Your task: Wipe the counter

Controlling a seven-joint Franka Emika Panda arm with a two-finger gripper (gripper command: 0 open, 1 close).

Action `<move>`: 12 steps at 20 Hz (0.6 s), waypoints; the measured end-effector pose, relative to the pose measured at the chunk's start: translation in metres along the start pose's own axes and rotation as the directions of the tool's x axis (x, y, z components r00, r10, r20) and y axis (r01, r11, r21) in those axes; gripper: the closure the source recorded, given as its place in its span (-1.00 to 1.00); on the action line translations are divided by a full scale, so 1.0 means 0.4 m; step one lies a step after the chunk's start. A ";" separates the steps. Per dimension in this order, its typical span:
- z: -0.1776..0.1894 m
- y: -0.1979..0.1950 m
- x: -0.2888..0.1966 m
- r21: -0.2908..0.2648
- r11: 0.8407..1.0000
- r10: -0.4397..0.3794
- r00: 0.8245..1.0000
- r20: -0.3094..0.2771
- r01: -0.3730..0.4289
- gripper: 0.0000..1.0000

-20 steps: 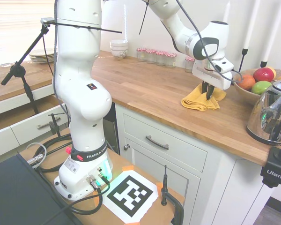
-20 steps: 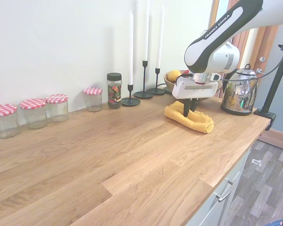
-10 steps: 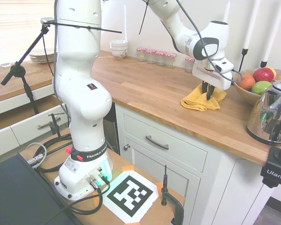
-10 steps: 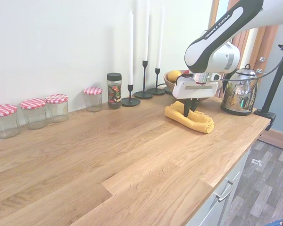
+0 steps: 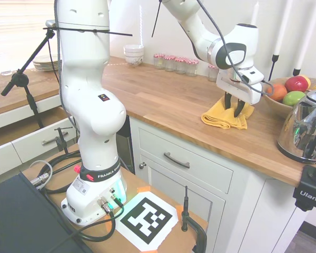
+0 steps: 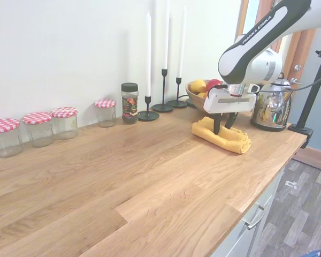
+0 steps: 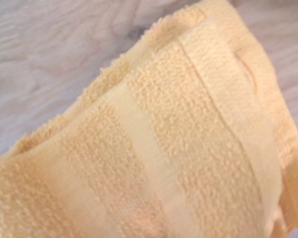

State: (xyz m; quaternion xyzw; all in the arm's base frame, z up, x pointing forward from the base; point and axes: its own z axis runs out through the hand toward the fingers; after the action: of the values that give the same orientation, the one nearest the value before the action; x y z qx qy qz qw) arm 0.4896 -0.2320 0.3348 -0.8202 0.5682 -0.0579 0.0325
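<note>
The counter (image 6: pixel 123 176), running long beneath the wall, is being wiped with a folded yellow towel (image 6: pixel 222 138) near the kettle (image 6: pixel 270 110), the cloth being let go by the opening fingers of the gripper (image 6: pixel 223 128), and a lift off the cloth is being called for next.

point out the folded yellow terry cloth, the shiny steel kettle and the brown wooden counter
folded yellow terry cloth (image 6: pixel 224 140), second exterior view, on its front fold
shiny steel kettle (image 5: pixel 304 133), first exterior view, on its rounded body
brown wooden counter (image 6: pixel 123 176), second exterior view, on bare planks
</note>
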 end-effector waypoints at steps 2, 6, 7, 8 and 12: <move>-0.016 0.007 -0.005 0.008 1.000 -0.001 1.000 -0.004 0.001 -1.00; -0.059 0.020 -0.016 0.033 0.999 -0.004 1.000 -0.018 0.004 -1.00; -0.071 0.024 -0.019 0.041 0.999 -0.003 1.000 -0.022 0.004 -1.00; -0.082 0.029 -0.022 0.047 0.999 -0.002 1.000 -0.024 0.003 -1.00; -0.110 0.048 -0.024 0.064 0.998 0.008 1.000 -0.031 -0.006 -1.00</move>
State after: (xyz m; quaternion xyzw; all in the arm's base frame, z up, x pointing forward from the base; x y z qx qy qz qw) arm 0.4627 -0.2290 0.3754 -0.8158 0.5693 -0.0886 0.0502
